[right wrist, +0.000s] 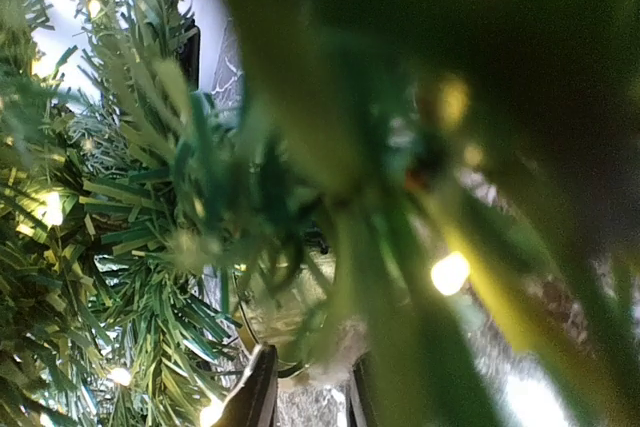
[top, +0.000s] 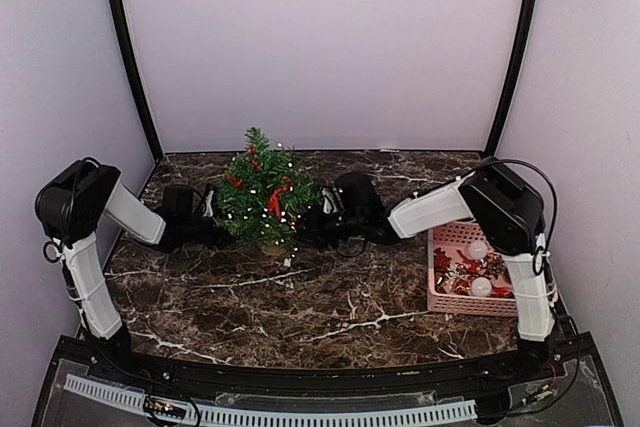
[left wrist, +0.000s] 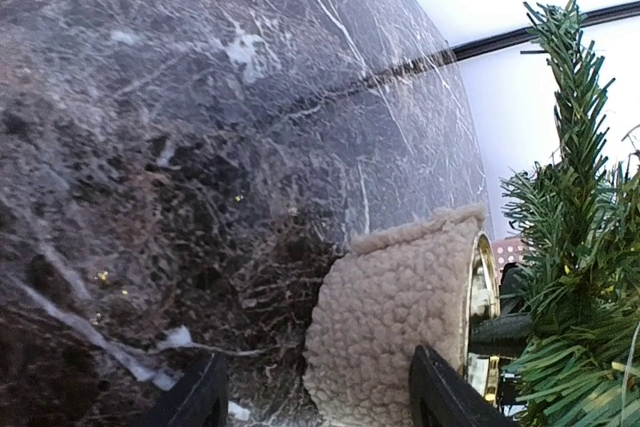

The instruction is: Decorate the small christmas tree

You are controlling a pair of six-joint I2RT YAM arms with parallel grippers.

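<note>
The small christmas tree [top: 262,192] stands at the middle back of the table, lit with small warm lights and hung with red bows [top: 278,197]. My left gripper [top: 205,215] lies low at the tree's left side. In the left wrist view the left gripper [left wrist: 315,392] is open, its black fingers [left wrist: 195,397] wide on either side of the fuzzy tan pot base [left wrist: 400,307]. The left finger stands apart from the pot. My right gripper [top: 318,219] reaches into the tree's right side. Among blurred branches [right wrist: 150,277] the right gripper [right wrist: 305,372] shows only a narrow gap.
A pink basket [top: 455,304] at the right edge holds white balls [top: 478,249] and red and gold ornaments [top: 462,272]. Dark marbled table [top: 300,297] stretches in front of the tree. Pale walls close in the back and both sides.
</note>
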